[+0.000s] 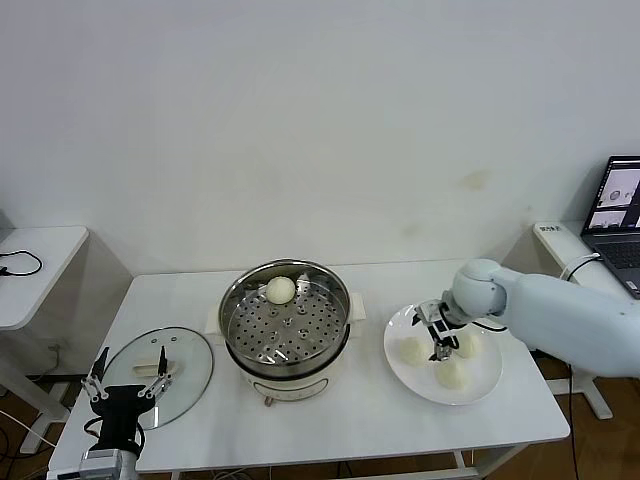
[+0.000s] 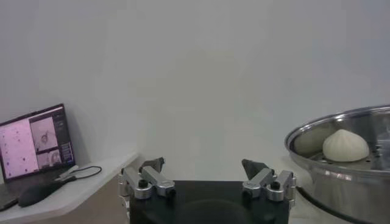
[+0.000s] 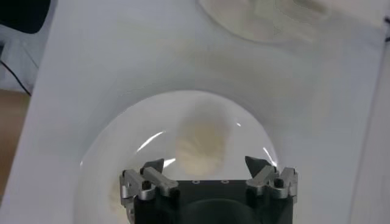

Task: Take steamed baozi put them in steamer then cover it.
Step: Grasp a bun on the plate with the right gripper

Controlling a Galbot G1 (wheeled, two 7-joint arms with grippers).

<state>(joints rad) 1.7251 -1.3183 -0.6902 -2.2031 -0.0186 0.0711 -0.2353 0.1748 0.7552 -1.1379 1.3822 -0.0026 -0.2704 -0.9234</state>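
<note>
Shiny perforated steel steamer, clear glass cover, glossy white plate, smooth matt baozi.

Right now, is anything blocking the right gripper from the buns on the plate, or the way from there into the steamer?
Nothing visible does. The right gripper hangs open over the plate among three baozi. The steamer is uncovered, one bun inside; the lid lies beyond, by the idle left gripper.

Four baozi (three on one plate), one steamer, one cover
</note>
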